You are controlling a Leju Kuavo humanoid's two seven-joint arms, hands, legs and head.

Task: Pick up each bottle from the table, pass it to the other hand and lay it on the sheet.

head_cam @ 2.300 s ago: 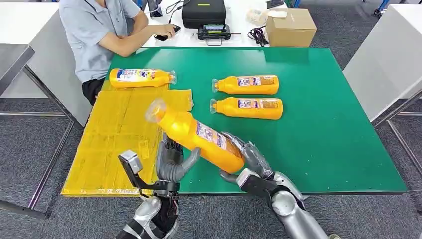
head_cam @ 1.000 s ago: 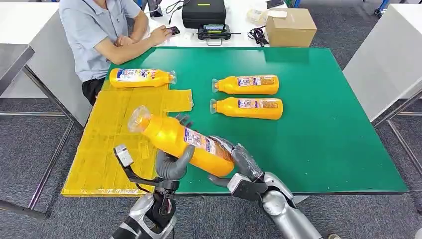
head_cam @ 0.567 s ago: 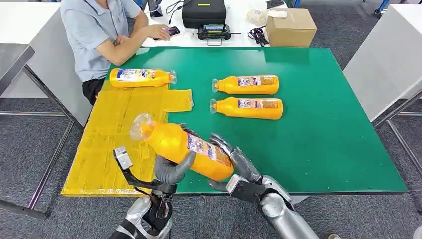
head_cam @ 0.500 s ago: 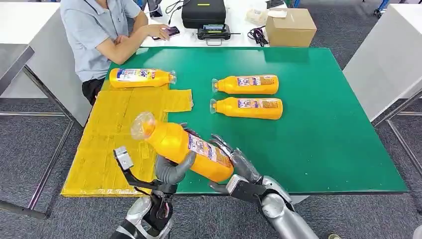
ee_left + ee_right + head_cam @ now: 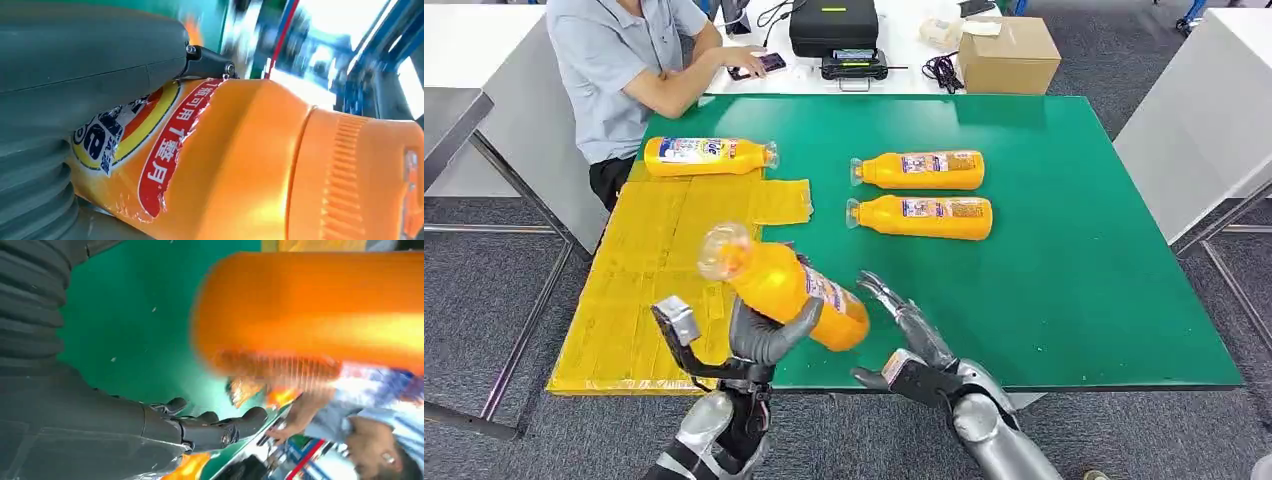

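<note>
Above the sheet [image 5: 654, 290] edge | left hand [image 5: 764, 330] grips bottle [image 5: 789, 285] | right hand [image 5: 904, 325] empty, fingers spread | left wrist: torn label

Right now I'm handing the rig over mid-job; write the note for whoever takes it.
Left hand holds an orange bottle in the air above the near edge of the green table, cap toward the yellow sheet.
Right hand is open, fingers spread, apart from the bottle.
Done: one bottle on the sheet at its far end; the pass to the left hand is made.
Left: lay the held bottle on the sheet, then do the two bottles on the table.
</note>
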